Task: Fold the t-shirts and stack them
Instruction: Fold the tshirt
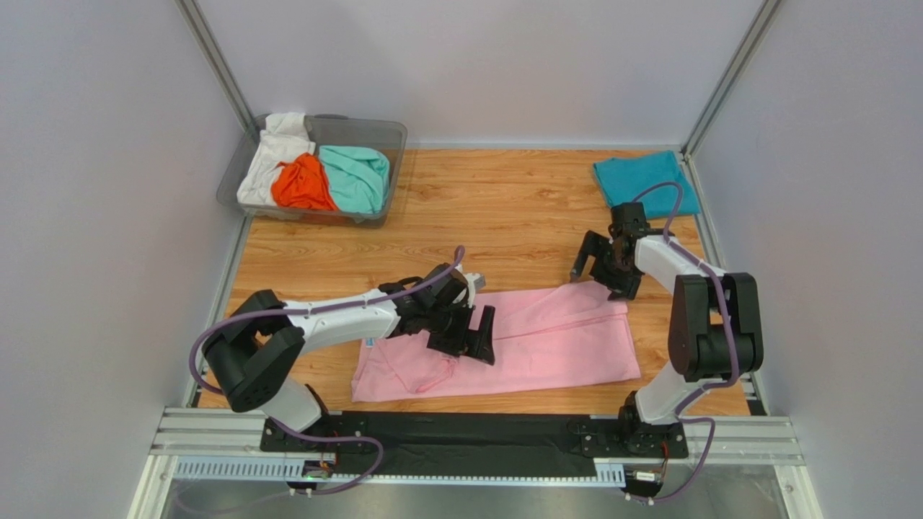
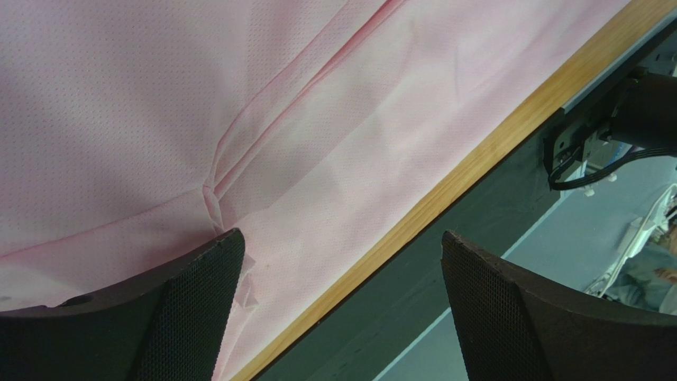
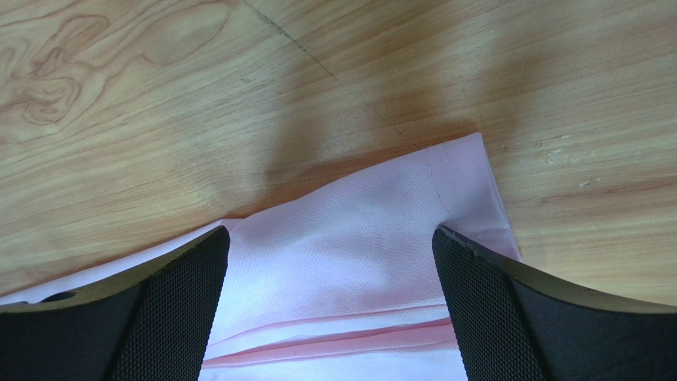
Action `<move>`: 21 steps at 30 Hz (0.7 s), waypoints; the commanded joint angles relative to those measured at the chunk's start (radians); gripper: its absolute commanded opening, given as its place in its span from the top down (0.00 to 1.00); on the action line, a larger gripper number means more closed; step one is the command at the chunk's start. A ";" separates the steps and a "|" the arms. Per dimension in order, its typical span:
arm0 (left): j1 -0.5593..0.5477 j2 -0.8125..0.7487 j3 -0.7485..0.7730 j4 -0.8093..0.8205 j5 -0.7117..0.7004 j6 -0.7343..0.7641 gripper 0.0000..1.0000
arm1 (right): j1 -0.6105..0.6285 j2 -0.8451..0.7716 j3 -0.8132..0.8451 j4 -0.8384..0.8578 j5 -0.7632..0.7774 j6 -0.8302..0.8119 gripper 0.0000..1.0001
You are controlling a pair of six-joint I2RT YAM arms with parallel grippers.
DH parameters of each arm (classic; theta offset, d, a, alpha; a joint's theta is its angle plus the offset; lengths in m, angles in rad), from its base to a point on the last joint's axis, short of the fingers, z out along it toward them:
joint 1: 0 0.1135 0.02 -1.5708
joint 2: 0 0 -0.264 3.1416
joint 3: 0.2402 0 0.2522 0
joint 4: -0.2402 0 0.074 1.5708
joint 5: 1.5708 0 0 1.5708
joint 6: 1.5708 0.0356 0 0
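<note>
A light pink t-shirt [image 1: 542,335] lies folded lengthwise on the wooden table [image 1: 509,216] near the front edge. My left gripper [image 1: 464,330] is open and empty just above its middle; the left wrist view shows pink creased cloth [image 2: 262,119] under the open gripper [image 2: 338,309]. My right gripper [image 1: 601,265] is open and empty over the shirt's far right corner [image 3: 469,171], with the cloth between the spread fingers [image 3: 171,309]. A folded teal-blue t-shirt [image 1: 647,178] lies at the back right. Orange [image 1: 301,184], mint-green [image 1: 355,175] and white [image 1: 271,151] tees lie in a bin.
A clear plastic bin [image 1: 374,128] stands at the back left corner. White walls close in the table on three sides. The black mounting rail [image 1: 477,433] runs along the near edge, also visible in the left wrist view [image 2: 477,238].
</note>
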 commanded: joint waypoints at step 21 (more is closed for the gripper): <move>0.156 -0.256 -0.172 -0.113 -0.277 -0.128 0.00 | 0.050 -0.125 -0.110 0.047 -0.134 -0.037 0.00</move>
